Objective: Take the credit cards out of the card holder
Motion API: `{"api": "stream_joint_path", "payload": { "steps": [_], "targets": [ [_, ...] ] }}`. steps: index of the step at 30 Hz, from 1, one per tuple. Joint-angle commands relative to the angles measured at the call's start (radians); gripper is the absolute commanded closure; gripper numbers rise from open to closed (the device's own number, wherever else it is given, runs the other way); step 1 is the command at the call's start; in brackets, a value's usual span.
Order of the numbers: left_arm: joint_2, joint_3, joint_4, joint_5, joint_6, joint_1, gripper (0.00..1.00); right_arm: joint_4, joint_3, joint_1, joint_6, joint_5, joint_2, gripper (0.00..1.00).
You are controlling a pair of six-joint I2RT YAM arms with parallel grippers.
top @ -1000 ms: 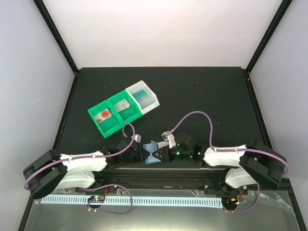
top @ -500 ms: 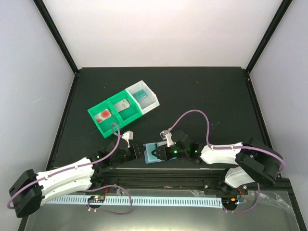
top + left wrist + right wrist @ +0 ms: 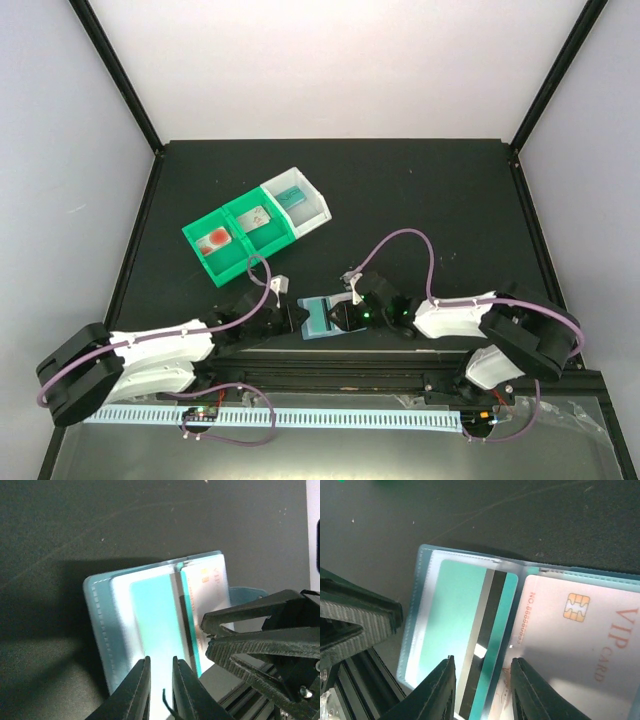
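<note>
Left gripper (image 3: 159, 667) has returned beside the open card holder (image 3: 119, 630).

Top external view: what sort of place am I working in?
Probably a lab robot test cell: a black table boxed in by plain white walls and black frame posts, two arms bolted at its near edge.

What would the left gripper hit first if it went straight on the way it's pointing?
Probably the teal card, inside a clear sleeve of the open card holder; the left gripper points across it from the closest edge. Depth is unclear, so it might skim just above.
</note>
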Motion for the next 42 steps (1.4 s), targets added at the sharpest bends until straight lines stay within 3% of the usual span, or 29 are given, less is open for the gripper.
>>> {"api": "stream_joint_path", "payload": {
  "steps": [1,12,22,42],
  "targets": [
    [0.066,-0.021,0.117,0.027,0.010,-0.004,0.87,0.039,0.003,-0.013,0.000,0.005,0.039,0.67],
    [0.256,0.001,0.086,0.041,-0.019,-0.005,0.97,0.096,-0.028,-0.018,0.021,-0.019,0.065,0.70],
    [0.303,0.001,0.046,-0.001,-0.031,-0.005,0.97,0.133,-0.067,-0.050,0.016,-0.030,0.026,0.99],
    [0.300,0.005,0.015,0.000,-0.060,-0.005,0.95,0.117,-0.100,-0.139,0.012,-0.131,-0.027,0.97]
  ]
}}
